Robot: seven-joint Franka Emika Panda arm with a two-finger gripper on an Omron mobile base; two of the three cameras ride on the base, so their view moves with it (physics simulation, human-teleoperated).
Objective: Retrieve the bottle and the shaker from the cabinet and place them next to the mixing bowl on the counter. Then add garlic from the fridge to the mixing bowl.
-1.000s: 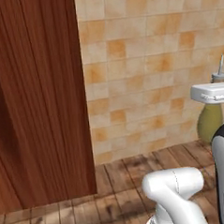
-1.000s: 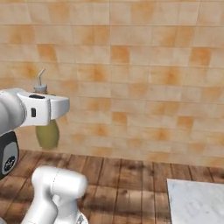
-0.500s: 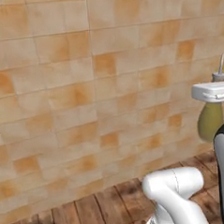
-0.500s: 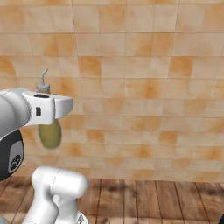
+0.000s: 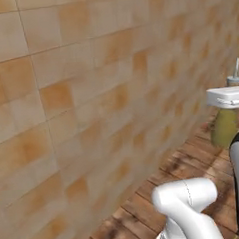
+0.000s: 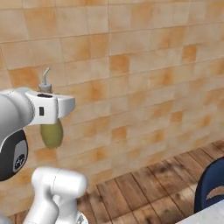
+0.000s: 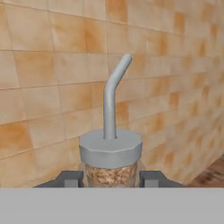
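**Bottle in transit, base turning along the tiled wall**

While the base carries me past the tiled wall (image 6: 144, 65), my tool (image 7: 110, 178) is clamped nearly shut on the bottle (image 6: 51, 131), one finger pressed to each side of the glass just under the grey cap, as the hand view shows. Nothing else is in my grip.

Step in hand, as I judge it: hauling the bottle over to the table, to be set beside the mixing bowl. Shaker and garlic look to be jobs not yet done.

How to do it well:
- Hold the bottle upright. The spout (image 7: 114, 94) points up and the liquid hangs below the hand; tipping risks a spill or a slip in the pinch.
- Keep the grip firm and unchanged; the glass is slim and smooth, and the hold sits high near the neck, so the heavy belly could swing if the base jerks.
- Drive smoothly and give the wall a margin.
- A pale marble corner (image 6: 210, 216) shows at the lower right of the right base view, next to a dark blue rounded thing I cannot identify. That may be the table.

Where the bottle lies: gripped in my tool, neck and cap standing above the fingers, olive body (image 5: 225, 127) hanging beneath the white hand, well off the wooden floor (image 6: 148, 188) and apart from the wall.
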